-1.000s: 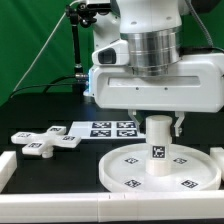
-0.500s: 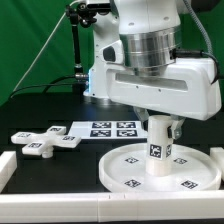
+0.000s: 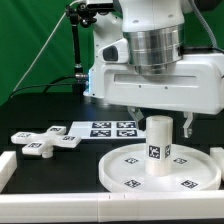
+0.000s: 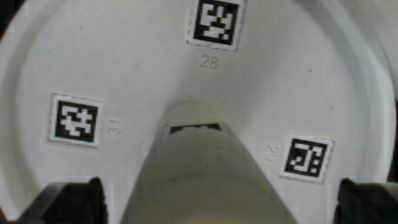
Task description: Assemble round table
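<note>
At the centre of the disc [image 3: 108, 172], the leg [image 3: 160, 152] stands upright. The gripper [image 3: 161, 118] is released, jaws straddling the leg. Step likely: seating the leg. Next: regrip squarely, then fetch the 1 foot [image 3: 45, 140].

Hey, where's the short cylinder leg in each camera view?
Exterior view: the leg stands upright on the round disc, toward the exterior view's right.
Wrist view: the leg is seen lengthwise, tapering down to the disc.
Shared landmark: the tagged disc.
</note>
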Action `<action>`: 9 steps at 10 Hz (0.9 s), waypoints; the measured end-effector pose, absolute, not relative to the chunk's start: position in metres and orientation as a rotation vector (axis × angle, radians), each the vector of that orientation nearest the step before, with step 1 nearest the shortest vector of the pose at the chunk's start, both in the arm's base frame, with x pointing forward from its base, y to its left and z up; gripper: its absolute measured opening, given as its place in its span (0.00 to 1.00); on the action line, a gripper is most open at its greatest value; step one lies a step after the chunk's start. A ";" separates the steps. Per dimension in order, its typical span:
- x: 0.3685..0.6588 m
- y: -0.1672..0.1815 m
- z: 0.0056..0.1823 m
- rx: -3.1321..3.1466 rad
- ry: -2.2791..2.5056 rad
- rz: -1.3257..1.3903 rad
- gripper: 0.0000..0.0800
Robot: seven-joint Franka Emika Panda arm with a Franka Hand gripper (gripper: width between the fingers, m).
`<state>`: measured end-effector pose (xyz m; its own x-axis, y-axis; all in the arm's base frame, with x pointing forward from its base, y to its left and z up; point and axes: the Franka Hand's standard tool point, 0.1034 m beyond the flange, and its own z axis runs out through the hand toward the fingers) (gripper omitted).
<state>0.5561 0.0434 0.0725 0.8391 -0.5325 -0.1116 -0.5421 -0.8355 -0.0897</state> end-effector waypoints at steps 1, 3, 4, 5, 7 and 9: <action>0.556 0.043 0.072 -2.924 0.749 0.118 0.81; 0.556 0.041 0.072 -2.994 0.423 0.096 0.81; 0.557 0.039 0.073 -3.031 0.171 0.076 0.81; 0.559 0.039 0.074 -3.043 0.007 0.065 0.81; 0.560 0.040 0.074 -3.023 -0.376 0.051 0.81; 0.559 0.041 0.074 -2.980 -0.646 0.041 0.81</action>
<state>0.5594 0.0406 0.0736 0.9101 0.4142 -0.0068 0.4118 -0.9063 -0.0954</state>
